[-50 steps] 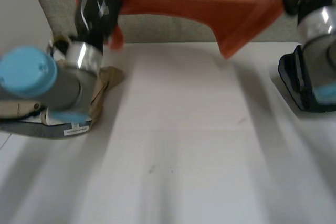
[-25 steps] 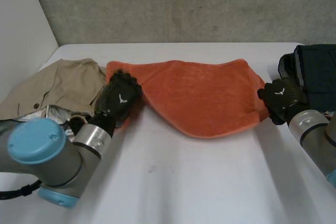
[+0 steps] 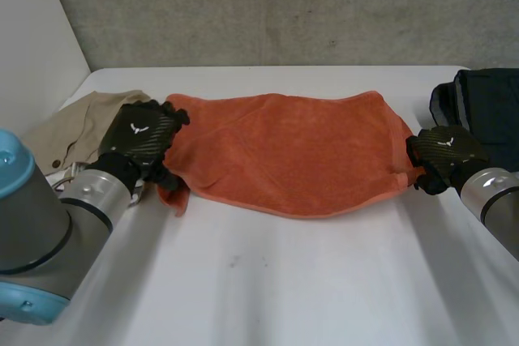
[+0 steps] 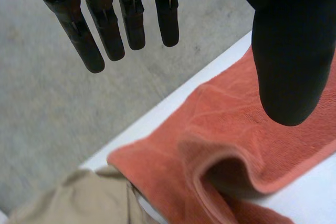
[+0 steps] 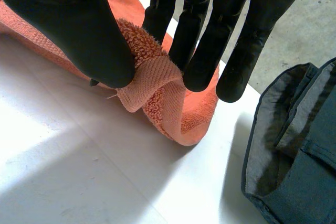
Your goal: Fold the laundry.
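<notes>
Head view: orange towel (image 3: pixel 284 155) lies spread on white table (image 3: pixel 284 281), left hand (image 3: pixel 138 142) and right hand (image 3: pixel 444 155) at opposite ends, set for a fold; left wrist view: fingers (image 4: pixel 107 30) straight, spread, holding nothing over the rumpled corner; right wrist view: thumb and fingers (image 5: pixel 202 30) pinch the other corner, probably for lifting.

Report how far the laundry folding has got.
Done: the orange towel lies on the table. In hand: the right robot hand pinches its right corner; the left robot hand is open at the rumpled left corner. Left: folding it, then the beige garment and the dark garment.
</notes>
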